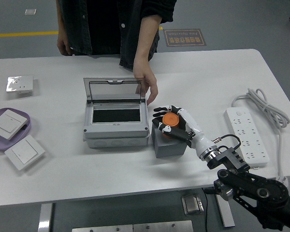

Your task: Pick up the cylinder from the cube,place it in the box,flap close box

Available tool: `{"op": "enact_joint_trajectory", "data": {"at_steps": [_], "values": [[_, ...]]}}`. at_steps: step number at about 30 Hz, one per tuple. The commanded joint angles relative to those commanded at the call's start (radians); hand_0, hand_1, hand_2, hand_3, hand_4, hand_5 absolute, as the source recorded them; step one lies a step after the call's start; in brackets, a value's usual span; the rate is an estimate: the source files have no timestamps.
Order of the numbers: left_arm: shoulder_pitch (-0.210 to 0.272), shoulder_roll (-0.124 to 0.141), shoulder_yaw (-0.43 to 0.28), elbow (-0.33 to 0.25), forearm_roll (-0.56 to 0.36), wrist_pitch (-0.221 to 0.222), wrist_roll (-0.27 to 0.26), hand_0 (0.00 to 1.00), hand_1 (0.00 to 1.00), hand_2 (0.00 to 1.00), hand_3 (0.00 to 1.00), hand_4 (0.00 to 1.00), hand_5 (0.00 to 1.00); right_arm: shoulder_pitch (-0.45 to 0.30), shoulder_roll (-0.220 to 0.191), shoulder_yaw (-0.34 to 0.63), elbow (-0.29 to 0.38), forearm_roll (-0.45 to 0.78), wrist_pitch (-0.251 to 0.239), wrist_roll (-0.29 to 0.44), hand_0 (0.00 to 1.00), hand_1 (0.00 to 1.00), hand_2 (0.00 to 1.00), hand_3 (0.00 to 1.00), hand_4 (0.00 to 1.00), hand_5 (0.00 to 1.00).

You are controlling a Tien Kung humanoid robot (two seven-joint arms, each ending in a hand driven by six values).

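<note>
An orange cylinder (170,119) sits at the top of a grey cube (169,144) in the middle of the table. My right hand (170,121) is curled around the cylinder, thumb on its near side and fingers on its far side. Just left of the cube stands a grey box (116,126) with its clear lid (113,91) raised upright. A person's hand (147,84) rests at the lid's right edge. My left arm is out of sight.
A white power strip (246,135) with its cable lies at the right. At the left are a purple plate (24,133) holding a white switch, another switch (24,152) beside it, and a small switch (20,84) further back.
</note>
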Motion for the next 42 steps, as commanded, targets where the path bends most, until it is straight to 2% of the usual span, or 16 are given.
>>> {"op": "enact_joint_trajectory", "data": {"at_steps": [1,6,7,30,31,36,37,42], "values": [[0.000,0.000,0.000,0.000,0.001,0.000,0.000,0.613,0.630,0.605,0.638,0.722,0.197,0.000,0.000,-0.001,0.000,-0.001,-0.001,0.000,0.689,0.624,0.612,0.623,0.771,0.178],[0.000,0.002,-0.002,0.000,0.004,0.000,0.000,0.613,0.630,0.605,0.638,0.722,0.197,0.000,-0.001,-0.003,-0.001,-0.004,-0.002,-0.002,0.689,0.624,0.612,0.623,0.771,0.178],[0.000,0.002,-0.002,0.000,0.004,0.000,0.000,0.613,0.630,0.605,0.638,0.721,0.197,0.000,-0.001,-0.004,-0.001,-0.004,-0.002,-0.002,0.696,0.626,0.613,0.633,0.699,0.008],[-0.004,0.003,0.000,0.000,0.006,0.001,-0.001,0.614,0.629,0.605,0.637,0.718,0.188,0.002,0.001,-0.011,-0.009,0.035,-0.003,0.013,0.686,0.634,0.604,0.629,0.634,0.002],[-0.005,0.003,0.000,0.000,0.006,0.001,-0.001,0.613,0.629,0.604,0.637,0.717,0.186,0.002,0.001,-0.011,-0.010,0.036,-0.003,0.014,0.696,0.638,0.596,0.627,0.372,0.002],[-0.006,0.004,0.000,0.000,0.006,0.001,-0.002,0.613,0.629,0.604,0.637,0.717,0.186,0.002,0.002,-0.014,-0.010,0.041,-0.005,0.017,0.696,0.638,0.596,0.627,0.372,0.002],[-0.006,0.004,0.000,0.000,0.006,0.001,-0.002,0.614,0.629,0.605,0.638,0.717,0.183,0.003,0.002,-0.014,-0.009,0.042,-0.005,0.017,0.718,0.609,0.541,0.575,0.155,0.002],[-0.007,0.004,0.000,0.000,0.006,0.001,-0.002,0.614,0.629,0.605,0.638,0.717,0.183,0.003,0.002,-0.016,-0.008,0.048,-0.009,0.017,0.718,0.609,0.541,0.575,0.155,0.002]]}}
